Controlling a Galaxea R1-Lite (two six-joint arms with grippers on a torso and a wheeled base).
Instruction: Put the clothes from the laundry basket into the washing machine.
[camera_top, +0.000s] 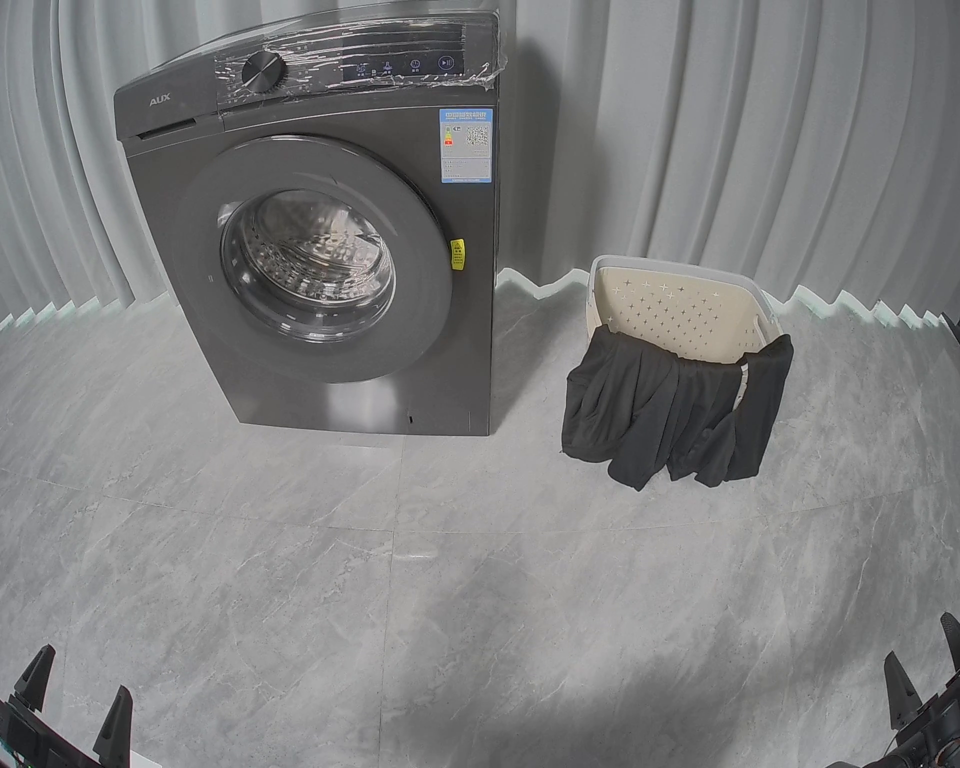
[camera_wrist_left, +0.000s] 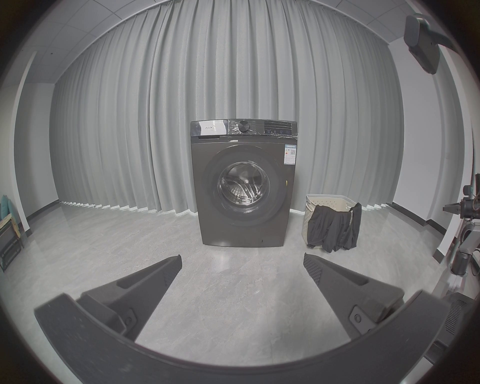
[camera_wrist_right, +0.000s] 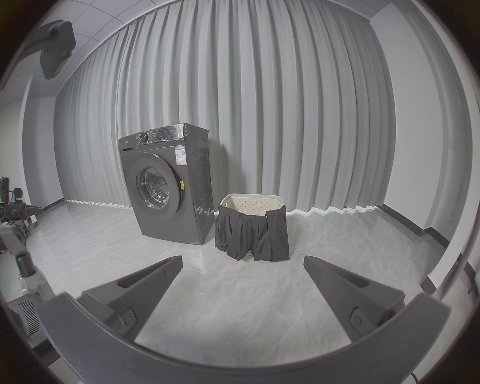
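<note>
The clothes (camera_top: 670, 415), one dark grey garment or a few (the folds don't let me tell), hang over the front rim of the basket (camera_top: 680, 305). Their long axis runs along that rim, roughly parallel to the washer's (camera_top: 310, 240) front. The cloth falls in loose pleats down the basket's outer front wall, with its lower ends pointing to the floor (camera_top: 400, 620) and reaching about floor level. One end wraps the rim corner farther from the washer. The cream inner back wall of the basket, dotted with small holes, is bare above the cloth.

The basket stands on the floor just beside the washer, on its right, with a narrow gap between them. The washer is dark grey and faces the robot. Its round door (camera_top: 415, 300) sits flush with the front, and the steel drum (camera_top: 310, 260) shows through the glass. A knob (camera_top: 264, 72) and a control strip under clear film run along the top edge.

The floor is glossy pale grey stone-look tile with thin joints. A pleated light grey curtain (camera_top: 720, 130) hangs behind the washer and basket, from ceiling to floor. To the washer's right, past the curtain, is a white wall (camera_wrist_right: 425, 125) with a dark baseboard.

The left gripper (camera_wrist_left: 242, 259) and right gripper (camera_wrist_right: 242, 260) sit low, well in front of the washer. Each has its fingers spread wide apart and holds nothing.
</note>
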